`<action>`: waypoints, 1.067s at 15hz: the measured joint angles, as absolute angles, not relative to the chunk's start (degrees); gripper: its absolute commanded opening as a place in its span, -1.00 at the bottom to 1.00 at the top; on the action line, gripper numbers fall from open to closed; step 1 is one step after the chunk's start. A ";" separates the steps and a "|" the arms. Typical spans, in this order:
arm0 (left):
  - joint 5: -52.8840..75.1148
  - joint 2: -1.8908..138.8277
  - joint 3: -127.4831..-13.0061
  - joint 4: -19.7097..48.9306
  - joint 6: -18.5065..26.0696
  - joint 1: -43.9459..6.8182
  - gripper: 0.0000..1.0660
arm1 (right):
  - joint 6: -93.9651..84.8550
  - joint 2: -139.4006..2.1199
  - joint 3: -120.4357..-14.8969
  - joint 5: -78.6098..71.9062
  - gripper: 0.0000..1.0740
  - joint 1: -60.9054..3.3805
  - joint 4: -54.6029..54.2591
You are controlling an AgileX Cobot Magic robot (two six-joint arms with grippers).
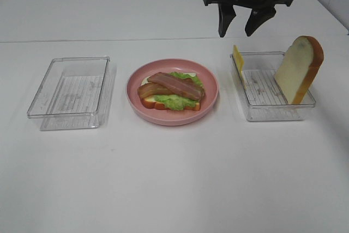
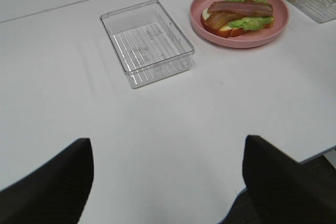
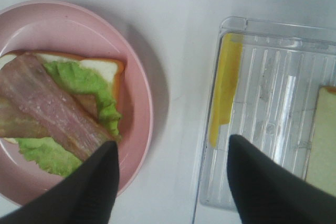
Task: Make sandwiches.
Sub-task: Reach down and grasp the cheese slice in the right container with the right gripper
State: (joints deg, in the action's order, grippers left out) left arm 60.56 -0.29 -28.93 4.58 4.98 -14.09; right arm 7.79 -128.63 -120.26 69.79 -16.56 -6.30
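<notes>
**Sandwich half-built; right claw open above the cheese tray**

We find the sandwich point(image 1: 172, 92) on the pink plate point(image 1: 134, 80) at the middle of the table point(image 1: 174, 184). It is built as far as a bread base point(image 3: 100, 66), lettuce point(image 1: 173, 102) and two crossed bacon strips point(image 1: 173, 84). Cheese and a top slice are not yet on it.

Both wait in the right tray point(image 1: 272, 114). The cheese slice point(image 1: 238, 57) stands on edge against the wall nearer the plate, and the second bread slice point(image 1: 299, 69) leans on the far wall (upright pieces, we judge, offer an edge that jaws can close on).

The right claw point(image 1: 236, 32) hangs high over the gap between plate and tray, jaws apart and holding nothing. Its wrist view puts the cheese just beside that gap and the plate's rim on the other side. In our judgement cheese is the next pick.

The left claw point(image 2: 168, 145) is likewise spread wide and empty. It is well apart from the sandwich, and the left tray point(image 2: 131, 72) is nearer to it than the plate.
</notes>
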 measured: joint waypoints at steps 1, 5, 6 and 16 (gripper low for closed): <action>60.56 -0.29 -28.93 4.58 4.98 -14.09 0.41 | 7.79 -129.20 -120.72 69.79 0.06 -15.99 -6.93; 60.56 -0.29 -28.93 4.58 4.98 -14.09 0.41 | 7.79 -133.33 -122.04 69.84 -0.01 -13.46 -7.51; 60.56 -0.29 -28.93 4.58 4.98 -14.09 0.41 | 7.79 -133.96 -122.04 69.84 -0.02 -13.12 -7.85; 60.56 -0.29 -28.93 4.58 4.98 -14.09 0.41 | 7.85 -137.97 -122.10 67.09 -0.20 -12.66 -9.63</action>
State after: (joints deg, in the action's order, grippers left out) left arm 60.56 -0.29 -28.93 4.58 4.98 -14.09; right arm 7.85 -137.97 -122.10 67.09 -12.66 -9.63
